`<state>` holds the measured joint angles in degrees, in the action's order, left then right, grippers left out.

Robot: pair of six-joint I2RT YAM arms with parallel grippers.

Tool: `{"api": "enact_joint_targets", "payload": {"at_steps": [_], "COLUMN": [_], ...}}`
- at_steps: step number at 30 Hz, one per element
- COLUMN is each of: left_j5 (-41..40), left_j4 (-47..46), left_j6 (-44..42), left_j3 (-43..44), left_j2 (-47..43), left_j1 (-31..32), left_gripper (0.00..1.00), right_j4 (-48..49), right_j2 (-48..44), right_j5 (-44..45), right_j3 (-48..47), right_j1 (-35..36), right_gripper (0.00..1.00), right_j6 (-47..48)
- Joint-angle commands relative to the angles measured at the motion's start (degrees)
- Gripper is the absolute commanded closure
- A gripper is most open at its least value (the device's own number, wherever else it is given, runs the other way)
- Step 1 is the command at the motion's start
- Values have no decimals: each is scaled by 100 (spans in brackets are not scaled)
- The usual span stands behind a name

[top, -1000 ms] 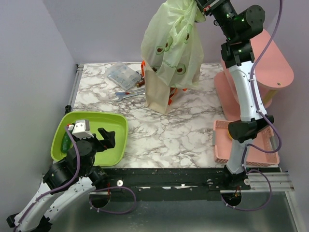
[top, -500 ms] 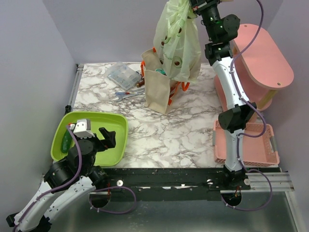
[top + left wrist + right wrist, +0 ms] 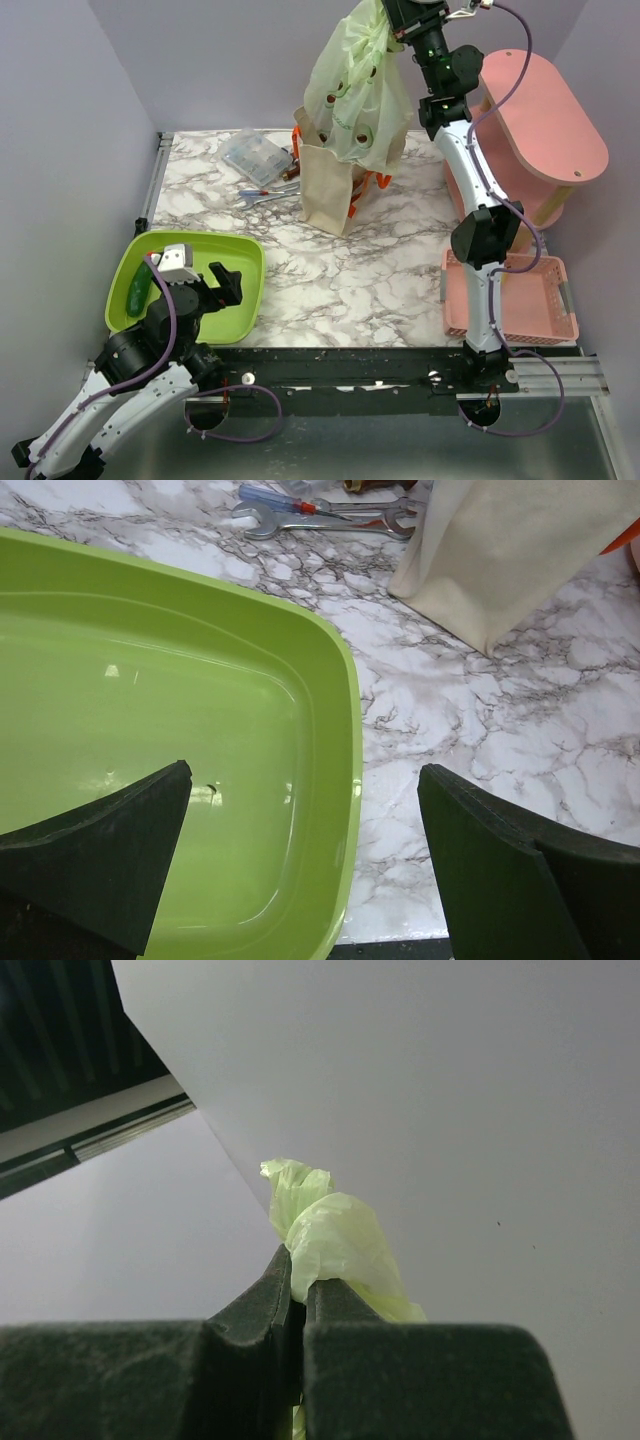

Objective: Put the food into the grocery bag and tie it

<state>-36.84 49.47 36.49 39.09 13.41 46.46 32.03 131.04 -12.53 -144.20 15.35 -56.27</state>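
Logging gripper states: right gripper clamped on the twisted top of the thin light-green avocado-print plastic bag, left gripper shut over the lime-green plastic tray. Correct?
Left gripper is open, not shut: the left wrist view shows its fingers wide apart over the lime-green plastic tray. The rest holds: right gripper is clamped on the twisted top of the thin light-green avocado-print plastic bag.
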Motion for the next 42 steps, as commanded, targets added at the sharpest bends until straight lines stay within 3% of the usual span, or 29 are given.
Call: {"api": "enact_joint_targets", "payload": {"at_steps": [1, 19, 27, 42], "left_j5": [-26, -32, -41, -66], "left_j4": [50, 45, 47, 71], "left_j6": [-3, 7, 11, 23], "left_j3": [72, 65, 70, 73], "left_j2": [10, -140, -161, -139], "left_j1": [-33, -37, -38, -41], "left_gripper": [2, 2, 2, 2], "right_j4": [563, 450, -657, -3748], "right_j2": [-199, -1387, -1652, -343], "right_j5": [-625, -1920, -2106, -1234], "right_j3": [814, 3998, 4800, 3658], "right_j1": [-19, -3, 138, 476], "right_gripper": [99, 99, 99, 99], "right_j6": [9, 554, 1893, 3445]}}
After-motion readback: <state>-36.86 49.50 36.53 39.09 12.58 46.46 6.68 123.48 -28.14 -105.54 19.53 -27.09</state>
